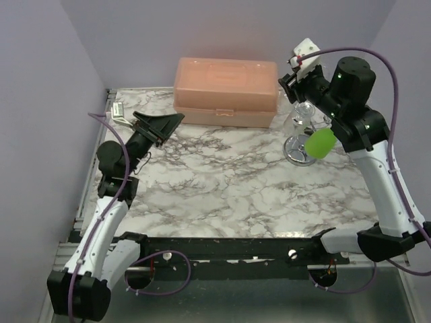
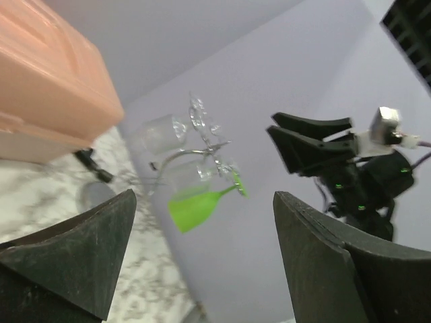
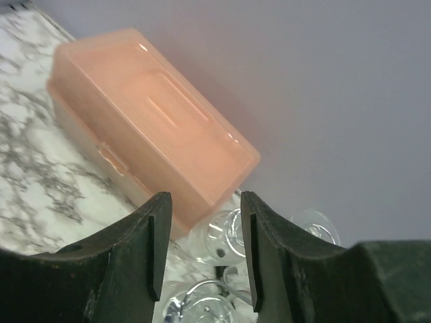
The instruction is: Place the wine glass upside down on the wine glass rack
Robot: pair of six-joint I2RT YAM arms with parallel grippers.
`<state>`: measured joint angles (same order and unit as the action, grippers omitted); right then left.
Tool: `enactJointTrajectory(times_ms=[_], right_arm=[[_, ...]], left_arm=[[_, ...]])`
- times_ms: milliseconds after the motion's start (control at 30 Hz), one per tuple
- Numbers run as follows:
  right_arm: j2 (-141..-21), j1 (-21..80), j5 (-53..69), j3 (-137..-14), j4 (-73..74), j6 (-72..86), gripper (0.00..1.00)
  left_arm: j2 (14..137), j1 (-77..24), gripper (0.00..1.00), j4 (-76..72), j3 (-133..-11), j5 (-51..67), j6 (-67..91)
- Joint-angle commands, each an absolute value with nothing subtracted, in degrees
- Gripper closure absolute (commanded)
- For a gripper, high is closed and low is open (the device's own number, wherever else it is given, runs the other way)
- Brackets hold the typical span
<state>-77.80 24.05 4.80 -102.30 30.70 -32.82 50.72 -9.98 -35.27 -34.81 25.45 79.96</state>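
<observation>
The wine glass rack [image 1: 296, 149] stands at the right rear of the table, its shiny round base showing. A green wine glass [image 1: 320, 142] hangs bowl-down from one of its arms, also visible as the green wine glass [image 2: 195, 207] in the left wrist view. Clear wine glasses [image 1: 303, 111] hang on other arms. My right gripper [image 1: 286, 82] hovers just above the rack, open. In its own view nothing sits between its fingers [image 3: 205, 256], and a clear glass [image 3: 225, 235] lies below the gap. My left gripper [image 1: 161, 121] is open wide and empty at the left rear, far from the rack.
A closed peach plastic box [image 1: 225, 91] sits against the back wall, just left of the rack. Lavender walls close in the table on the left, back and right. Nothing lies at the left rear corner.
</observation>
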Motion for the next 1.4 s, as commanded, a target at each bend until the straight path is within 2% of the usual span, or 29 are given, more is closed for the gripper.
enactJointTrajectory(times_ms=[0, 133, 233, 400, 433, 733, 1367], right_arm=[[-73.7, 24.3, 14.3, -102.4, 31.0, -15.9, 0.42], [-71.0, 22.9, 16.3, -99.1, 27.6, -5.5, 0.25], [-69.6, 22.1, 17.1, -96.8, 26.1, -0.3, 0.14], [-66.8, 22.0, 14.1, -93.7, 24.6, 5.9, 0.08], [-66.5, 22.0, 12.7, -93.5, 24.8, 5.8, 0.01], [-66.8, 22.1, 0.6, -93.8, 28.2, 4.1, 0.0], [-61.8, 22.1, 1.2, -88.2, 24.1, -3.9, 0.0]], left_arm=[[45.8, -8.4, 0.12, 3.3, -52.3, 25.8, 48.8], [44.7, -7.2, 0.02, 20.8, -63.7, 19.1, 35.8], [43.7, -6.0, 0.01, 26.9, -68.5, 15.2, 31.2], [42.8, -5.5, 0.02, 34.5, -75.4, 10.0, 26.3], [42.6, -5.5, 0.02, 35.2, -76.2, 9.5, 25.7], [42.4, -5.6, 0.02, 38.7, -80.9, 10.0, 25.5], [42.6, -5.5, 0.02, 38.6, -79.9, 13.4, 29.6]])
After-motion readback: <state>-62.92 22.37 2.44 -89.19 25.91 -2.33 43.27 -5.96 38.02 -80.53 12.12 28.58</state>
